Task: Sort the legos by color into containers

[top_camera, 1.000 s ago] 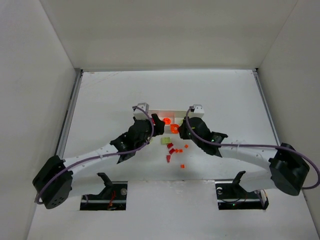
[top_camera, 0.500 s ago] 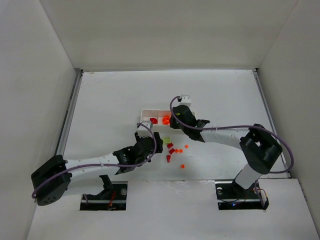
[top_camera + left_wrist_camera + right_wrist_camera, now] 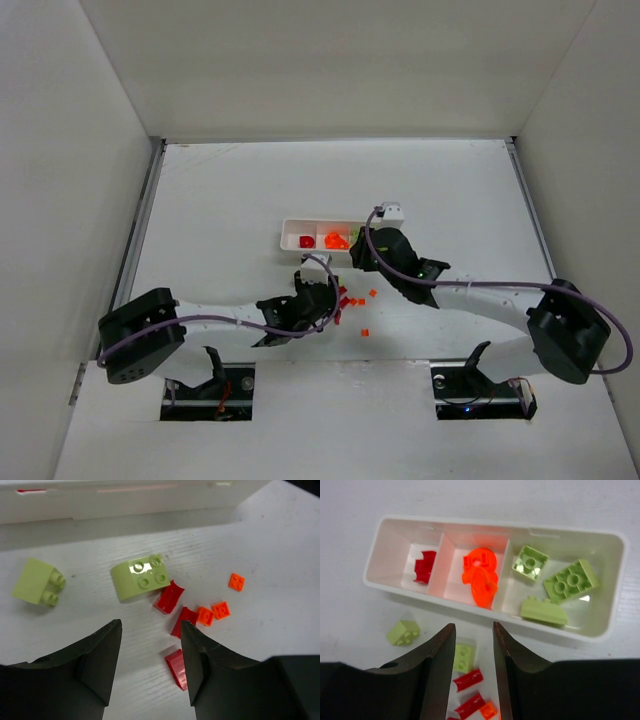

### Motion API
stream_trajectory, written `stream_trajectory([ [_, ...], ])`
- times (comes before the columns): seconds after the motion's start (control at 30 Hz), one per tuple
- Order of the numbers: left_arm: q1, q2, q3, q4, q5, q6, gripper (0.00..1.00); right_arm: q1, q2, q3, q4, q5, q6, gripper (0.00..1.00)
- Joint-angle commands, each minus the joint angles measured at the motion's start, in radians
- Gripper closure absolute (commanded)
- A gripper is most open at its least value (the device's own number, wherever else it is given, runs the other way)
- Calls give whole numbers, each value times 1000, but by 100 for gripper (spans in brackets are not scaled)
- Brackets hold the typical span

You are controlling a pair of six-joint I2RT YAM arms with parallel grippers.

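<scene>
Inside the white tray (image 3: 475, 537), red, orange and pale-green legos (image 3: 480, 575) sit separated.

A white table (image 3: 230, 190) is enclosed by white walls (image 3: 330, 60) on three sides. Metal rails (image 3: 138, 220) are seen along its left and right edges.

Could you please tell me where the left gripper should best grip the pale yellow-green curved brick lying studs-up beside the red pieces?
Probably from above, closing on the two side walls of the pale yellow-green curved plastic brick, below its studs: it sits flat, studs up. The open left gripper hovers just short of it. A small red piece crowds its right corner.
</scene>
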Motion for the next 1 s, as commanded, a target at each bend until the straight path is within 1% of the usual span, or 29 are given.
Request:
stream_trajectory([
  [0.0, -43, 45, 59, 43, 7, -24, 53, 3, -57, -84, 42, 23, 23, 59],
  [0.2, -95, 167, 129, 27, 9, -21, 55, 3, -126, -169, 56, 15, 43, 59],
  [0.37, -83, 210, 145, 33, 4, -19, 55, 3, -152, -213, 73, 8, 52, 59],
  [0.43, -73, 230, 158, 26, 3, -15, 57, -3, -165, -227, 81, 0, 54, 59],
  [0.57, -67, 269, 174, 24, 13, -9, 65, -21, -200, -250, 85, -11, 54, 59],
  [0.67, -70, 280, 178, 23, 21, -9, 78, -26, -214, -261, 85, -23, 55, 59],
  [0.77, -75, 236, 172, -5, 23, -13, 84, -23, -218, -275, 84, -23, 66, 57],
  [0.83, -75, 185, 162, -22, 18, -13, 84, -12, -215, -283, 79, -26, 74, 54],
  [0.97, -41, 20, 123, -63, 23, -9, 84, 55, -203, -293, 70, -61, 94, 53],
])
